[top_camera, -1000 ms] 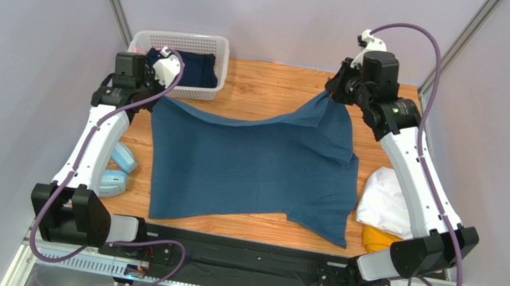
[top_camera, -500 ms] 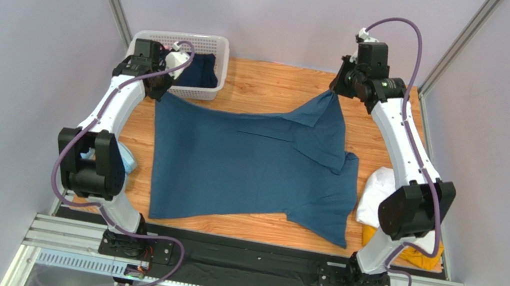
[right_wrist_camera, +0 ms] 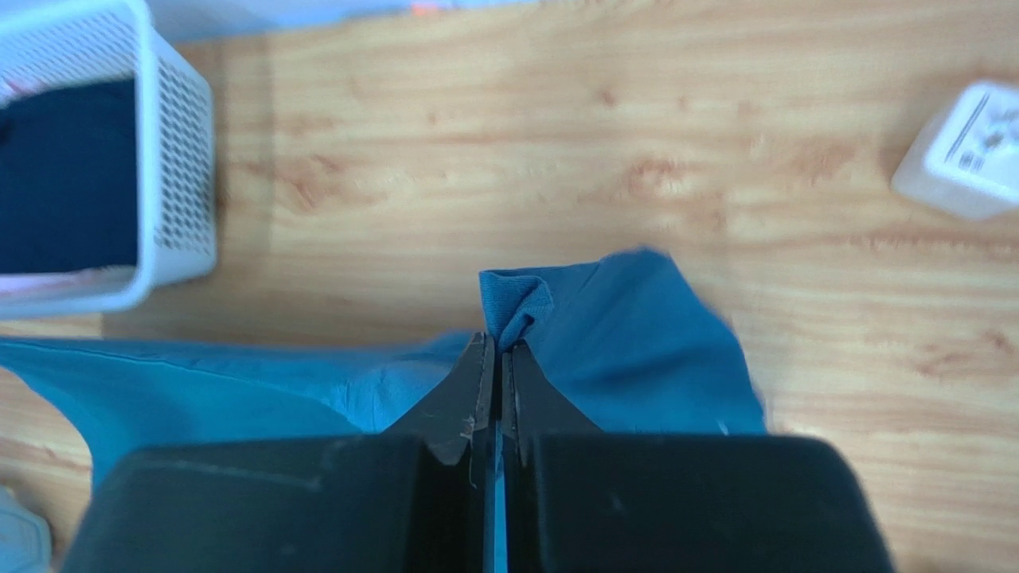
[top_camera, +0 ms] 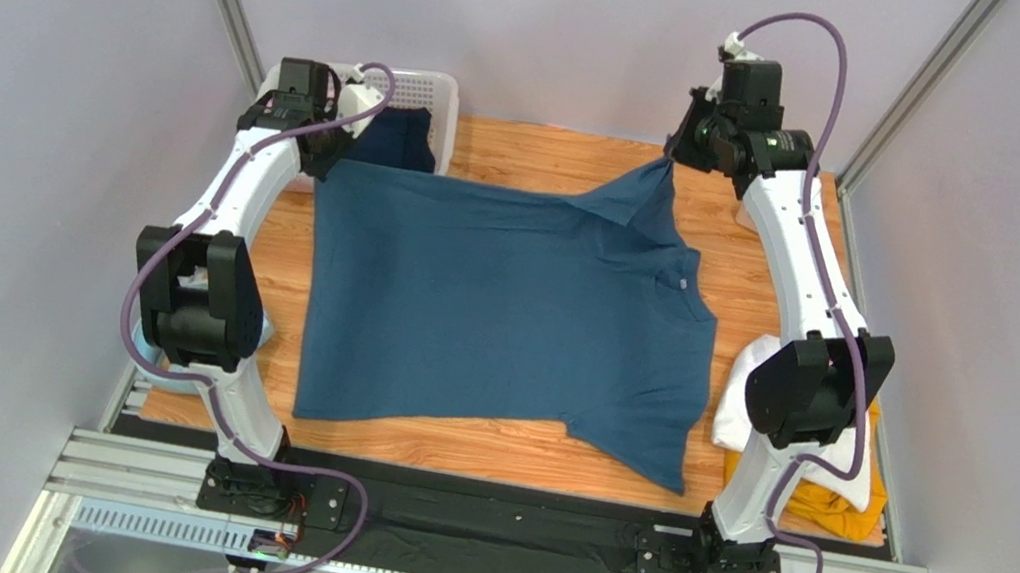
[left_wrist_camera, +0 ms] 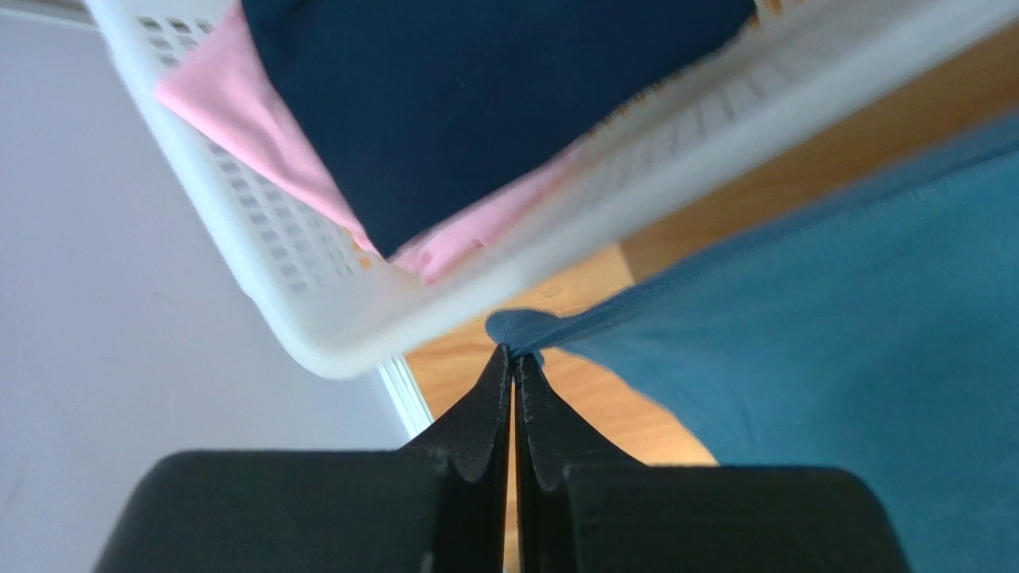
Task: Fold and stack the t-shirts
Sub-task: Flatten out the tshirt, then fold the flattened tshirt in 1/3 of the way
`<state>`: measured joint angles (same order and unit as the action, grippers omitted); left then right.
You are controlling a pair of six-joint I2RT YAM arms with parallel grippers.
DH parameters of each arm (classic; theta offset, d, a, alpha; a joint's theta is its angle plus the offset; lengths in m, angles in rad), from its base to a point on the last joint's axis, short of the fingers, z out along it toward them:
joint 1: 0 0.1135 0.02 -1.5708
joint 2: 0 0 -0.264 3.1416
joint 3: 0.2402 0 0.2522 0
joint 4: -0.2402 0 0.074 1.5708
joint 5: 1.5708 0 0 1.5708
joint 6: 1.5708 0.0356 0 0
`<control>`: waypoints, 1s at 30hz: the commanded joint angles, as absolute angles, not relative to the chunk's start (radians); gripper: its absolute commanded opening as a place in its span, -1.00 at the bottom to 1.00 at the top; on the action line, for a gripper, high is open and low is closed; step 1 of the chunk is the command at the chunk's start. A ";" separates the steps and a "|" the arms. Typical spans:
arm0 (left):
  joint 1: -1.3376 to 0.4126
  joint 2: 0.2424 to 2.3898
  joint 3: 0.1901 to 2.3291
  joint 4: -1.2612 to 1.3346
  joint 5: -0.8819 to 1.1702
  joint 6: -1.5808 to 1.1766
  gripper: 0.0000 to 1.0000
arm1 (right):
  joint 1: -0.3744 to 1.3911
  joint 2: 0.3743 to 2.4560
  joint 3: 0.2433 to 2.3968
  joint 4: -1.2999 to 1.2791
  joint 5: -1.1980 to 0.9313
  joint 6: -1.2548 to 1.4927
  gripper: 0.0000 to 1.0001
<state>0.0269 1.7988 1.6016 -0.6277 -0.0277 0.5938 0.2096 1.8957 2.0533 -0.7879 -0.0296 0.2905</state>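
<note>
A large teal-blue t-shirt (top_camera: 498,308) lies spread over the wooden table, stretched between both arms at its far edge. My left gripper (top_camera: 328,156) is shut on its far left corner (left_wrist_camera: 517,328), just beside the basket. My right gripper (top_camera: 672,159) is shut on its far right corner (right_wrist_camera: 517,305), lifted high off the wood. A folded white t-shirt (top_camera: 744,390) and a mustard-yellow t-shirt (top_camera: 826,501) lie at the right edge, partly hidden behind the right arm.
A white lattice basket (top_camera: 423,95) holding dark navy (left_wrist_camera: 502,96) and pink cloth (left_wrist_camera: 233,108) stands at the far left. A small white box (right_wrist_camera: 963,149) sits on the wood at the far right. A pale-blue item (top_camera: 135,349) shows behind the left arm.
Both arms have reached toward the far edge, pulling the teal-blue t-shirt's far edge back and taut. The shirt now lies flatter and wider across the table.
</note>
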 commanded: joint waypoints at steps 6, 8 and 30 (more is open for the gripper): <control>0.003 1.513 1.260 -0.586 -0.008 0.683 -1.00 | 0.222 1.620 1.688 -0.785 -0.041 0.301 -1.00; 0.005 1.473 1.215 -0.586 -0.005 0.695 -1.00 | 0.227 1.562 1.629 -0.787 -0.040 0.313 -1.00; -0.023 1.430 0.933 -0.569 0.003 0.718 0.28 | 0.324 1.405 1.038 -0.738 -0.002 0.391 -0.59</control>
<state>-0.0219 1.4521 0.9199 -0.5922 -0.0021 0.6983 0.3199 1.4403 1.0451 -0.7876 -0.0273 0.3679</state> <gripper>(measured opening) 0.526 0.191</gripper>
